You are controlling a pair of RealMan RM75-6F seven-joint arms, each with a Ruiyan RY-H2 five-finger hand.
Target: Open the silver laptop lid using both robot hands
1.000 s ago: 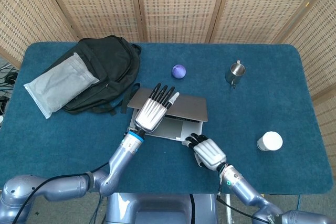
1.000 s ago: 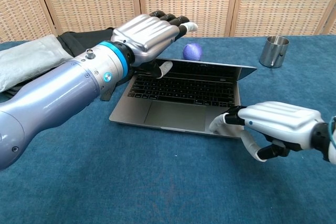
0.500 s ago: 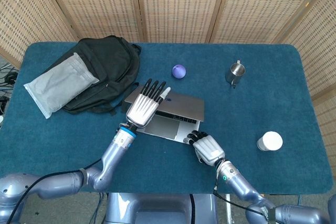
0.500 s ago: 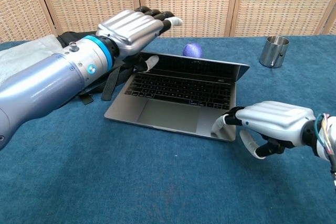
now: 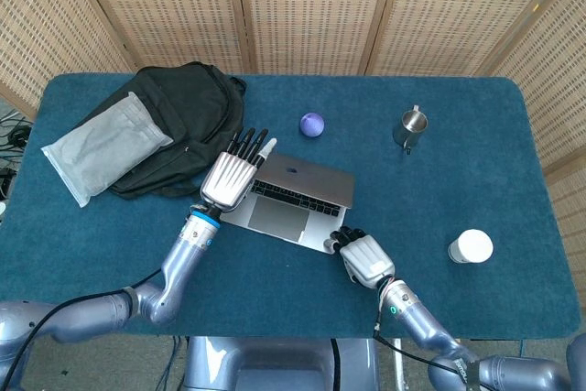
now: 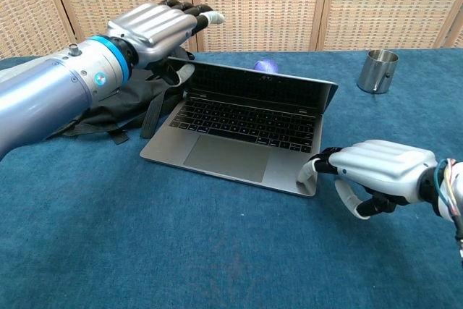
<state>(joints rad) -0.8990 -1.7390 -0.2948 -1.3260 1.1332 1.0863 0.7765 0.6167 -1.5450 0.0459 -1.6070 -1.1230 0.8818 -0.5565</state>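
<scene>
The silver laptop is seen near the middle of the blue table, its long axis running left to right but skewed, the keyboard facing the robot. The lid is raised further than a second ago and the base has slid left. The lid's upper left corner is held by the left hand, thumb under, fingers extended. The base's front right corner is pressed by the right hand, its fingers curled
</scene>
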